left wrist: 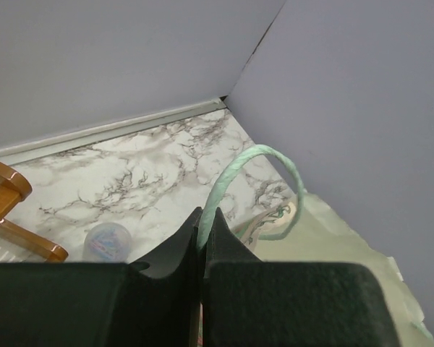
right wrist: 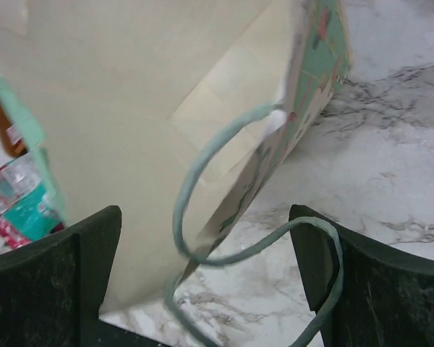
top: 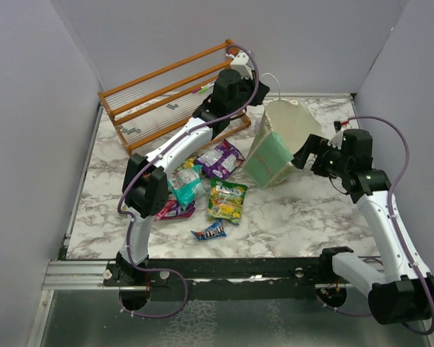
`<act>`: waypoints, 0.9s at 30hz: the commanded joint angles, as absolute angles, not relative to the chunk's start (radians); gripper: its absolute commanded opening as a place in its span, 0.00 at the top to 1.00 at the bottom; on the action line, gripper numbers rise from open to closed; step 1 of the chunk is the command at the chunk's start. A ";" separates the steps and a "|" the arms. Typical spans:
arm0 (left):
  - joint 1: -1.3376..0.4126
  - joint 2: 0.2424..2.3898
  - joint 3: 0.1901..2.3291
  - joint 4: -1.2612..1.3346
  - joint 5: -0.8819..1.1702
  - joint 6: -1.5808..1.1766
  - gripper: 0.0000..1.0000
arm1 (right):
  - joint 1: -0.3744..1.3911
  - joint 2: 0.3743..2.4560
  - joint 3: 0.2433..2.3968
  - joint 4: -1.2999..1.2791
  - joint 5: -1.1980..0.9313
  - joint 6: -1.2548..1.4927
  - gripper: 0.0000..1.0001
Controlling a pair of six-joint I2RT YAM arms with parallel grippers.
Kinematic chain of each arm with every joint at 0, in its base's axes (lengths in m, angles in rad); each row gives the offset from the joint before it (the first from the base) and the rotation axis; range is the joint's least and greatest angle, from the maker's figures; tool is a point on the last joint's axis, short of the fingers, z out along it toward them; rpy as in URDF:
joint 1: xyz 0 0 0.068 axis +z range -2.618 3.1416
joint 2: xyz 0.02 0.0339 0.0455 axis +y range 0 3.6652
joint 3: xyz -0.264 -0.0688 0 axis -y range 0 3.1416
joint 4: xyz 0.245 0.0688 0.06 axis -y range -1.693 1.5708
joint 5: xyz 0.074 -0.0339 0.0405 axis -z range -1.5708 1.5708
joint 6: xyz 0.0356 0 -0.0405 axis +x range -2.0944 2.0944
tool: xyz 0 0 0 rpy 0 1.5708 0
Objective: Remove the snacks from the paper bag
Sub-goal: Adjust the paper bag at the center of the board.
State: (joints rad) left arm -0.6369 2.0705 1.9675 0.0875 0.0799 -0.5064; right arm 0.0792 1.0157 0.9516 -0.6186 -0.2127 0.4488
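The mint-green paper bag [top: 278, 141] stands tilted at the back right, its cream inside showing. My left gripper [top: 257, 94] is shut on one string handle [left wrist: 257, 188] above the bag's [left wrist: 340, 253] rim. To the bag's right, my right gripper [top: 304, 155] is open at the mouth; the other handle [right wrist: 202, 217] loops between its jaws and over the right finger. The snacks lie left of the bag: a purple packet [top: 220, 159], a teal one [top: 184, 184], a green-yellow one [top: 227, 200], a pink-red one [top: 175, 210] and a dark blue bar [top: 210, 231].
A wooden rack [top: 166, 94] leans at the back left, with small white tags near it. A small grey cup [left wrist: 108, 241] sits beside the rack's end. Grey walls close the table on three sides, near the bag at the back right corner.
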 commanded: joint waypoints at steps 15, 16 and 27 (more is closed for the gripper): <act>-0.591 2.142 2.147 0.110 0.125 -0.445 1.00 | 0.080 0.871 1.066 -1.123 -0.455 0.369 0.01; -0.583 2.143 2.160 0.108 0.119 -0.444 1.00 | 0.080 0.866 1.053 -1.126 -0.449 0.363 0.01; -0.534 2.146 2.264 0.080 0.125 -0.507 1.00 | 0.081 0.972 0.835 -0.933 -0.756 0.323 0.01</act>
State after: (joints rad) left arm -0.5541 2.1452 2.2013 0.0681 0.1314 -0.4850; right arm 0.0792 0.9119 0.9081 -1.0008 -0.5484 0.3496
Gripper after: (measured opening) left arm 0.013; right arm 0.994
